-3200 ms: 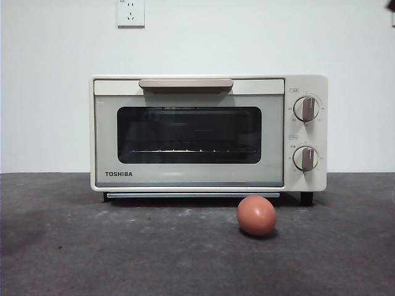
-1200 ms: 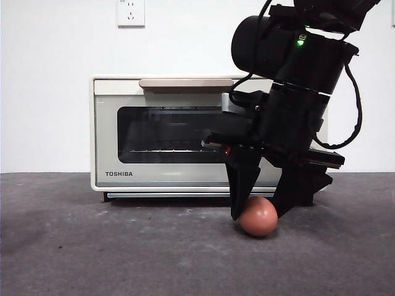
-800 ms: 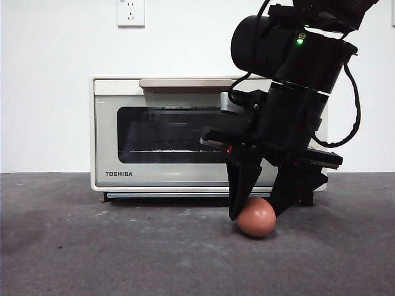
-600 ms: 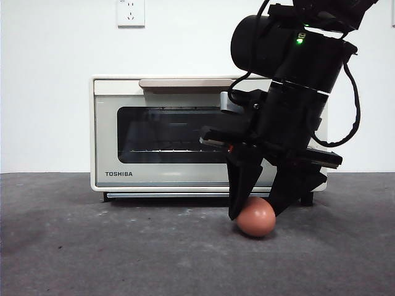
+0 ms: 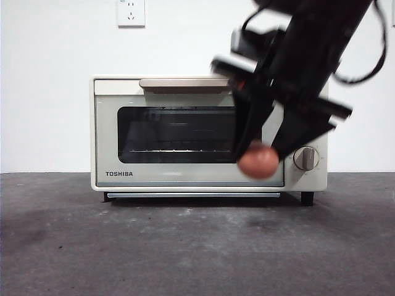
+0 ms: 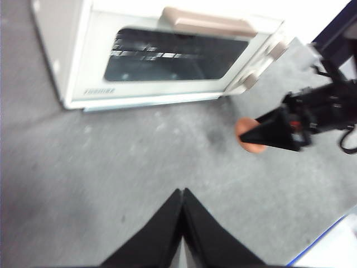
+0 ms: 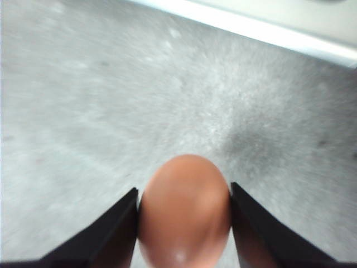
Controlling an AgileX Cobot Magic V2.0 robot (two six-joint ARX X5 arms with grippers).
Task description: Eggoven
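While the left tool (image 6: pixel 182 196) sits pinched closed, holding nothing, the right tool (image 7: pixel 184 209) grips the egg (image 5: pixel 258 160) above the desk (image 5: pixel 123 246), in front of the closed oven (image 5: pixel 185 132).

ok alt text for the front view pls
The right gripper holds a reddish-brown egg in its jaws, lifted clear of the dark table, in front of a cream TOSHIBA toaster oven with its door closed.
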